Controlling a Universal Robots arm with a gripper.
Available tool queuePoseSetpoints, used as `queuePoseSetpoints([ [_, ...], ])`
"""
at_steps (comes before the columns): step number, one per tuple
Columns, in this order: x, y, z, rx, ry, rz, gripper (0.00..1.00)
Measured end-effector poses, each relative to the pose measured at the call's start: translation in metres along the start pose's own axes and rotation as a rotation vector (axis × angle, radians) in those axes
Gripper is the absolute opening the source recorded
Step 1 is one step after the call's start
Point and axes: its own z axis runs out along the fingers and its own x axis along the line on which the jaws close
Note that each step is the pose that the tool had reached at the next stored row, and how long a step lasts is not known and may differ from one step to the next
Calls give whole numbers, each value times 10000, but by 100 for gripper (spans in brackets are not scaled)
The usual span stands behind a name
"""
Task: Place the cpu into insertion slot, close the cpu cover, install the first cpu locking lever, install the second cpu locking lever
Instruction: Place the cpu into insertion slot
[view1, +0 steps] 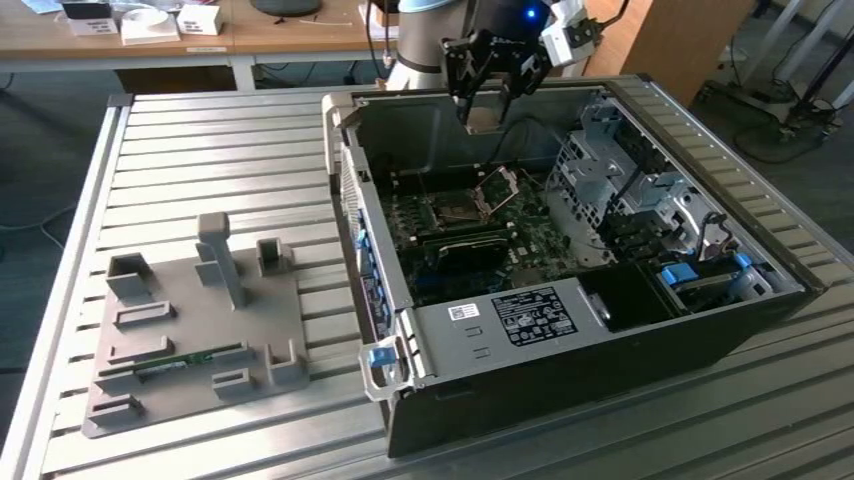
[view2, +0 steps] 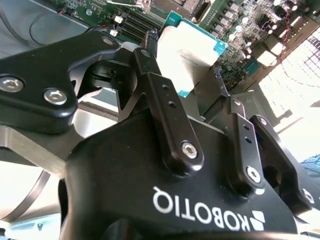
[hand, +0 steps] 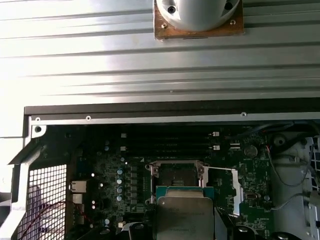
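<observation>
Wide shot first: a long slatted silvery metal table (view1: 200, 150) carries everything. On it, toward the exterior view's right, lies the big black computer case (view1: 694, 340) on its side, panel off and insides exposed. To the exterior view's left sits a grey plastic fixture block (view1: 200, 330) with upright posts and pockets, a thin green circuit stick (view1: 174, 362) lying in one of its grooves, well apart from the case.

Inside the case, the dark green motherboard (hand: 115, 170) covers the floor. The grey robot arm (view1: 427, 35) reaches in from the far side, and its black two-finger gripper (view2: 186, 62) hangs above the open case, over the board and clear of it.

And the grip is on! The two black fingers (view2: 167, 105) are drawn in narrow and pinch the small flat square cpu with the silvery metal top (view2: 192, 50) by two opposite edges, its green border showing at the rim. In the first wrist view that chip sits in the air just beside the target, not in it.

The target itself: the square dark insertion slot with a silvery metal rim (hand: 177, 175), lying uncovered on the board next to the long black memory slots (hand: 170, 145). The square silvery windowed cpu cover (view1: 501, 188) stands tilted up on its hinge beside the slot.
</observation>
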Motion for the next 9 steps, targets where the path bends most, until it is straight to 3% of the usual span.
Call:
queuePoseSetpoints([
  [9, 7, -3, 33, -1, -1, -1, 54],
])
